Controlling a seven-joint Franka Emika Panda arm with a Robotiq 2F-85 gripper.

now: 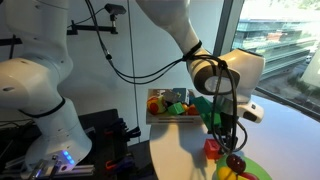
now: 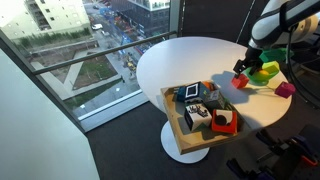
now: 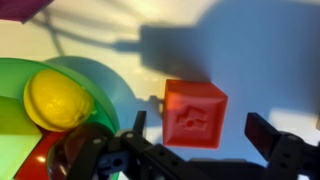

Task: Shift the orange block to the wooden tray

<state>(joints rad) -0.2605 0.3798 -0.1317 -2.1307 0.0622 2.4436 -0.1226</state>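
Wrist view: the orange block sits flat on the white table, just beside a lime-green plate. The plate holds a yellow lemon-like toy, w/ a dark red round toy at its edge. My gripper hangs right over the block, its two fingers spread wide, one on each side of the cube. Neither finger looks to be touching it, and nothing is pinched.

In an exterior view, the wooden tray is on the same round table, a short way from the block and arm. It already holds several other toys and blocks.

Progress, as I judge it: early. The approach looks about done and I'm lined up for the grab. Left to do:
- close on the cube
- lift it
- carry it over to the tray
- set it in the tray, where free room looks limited.
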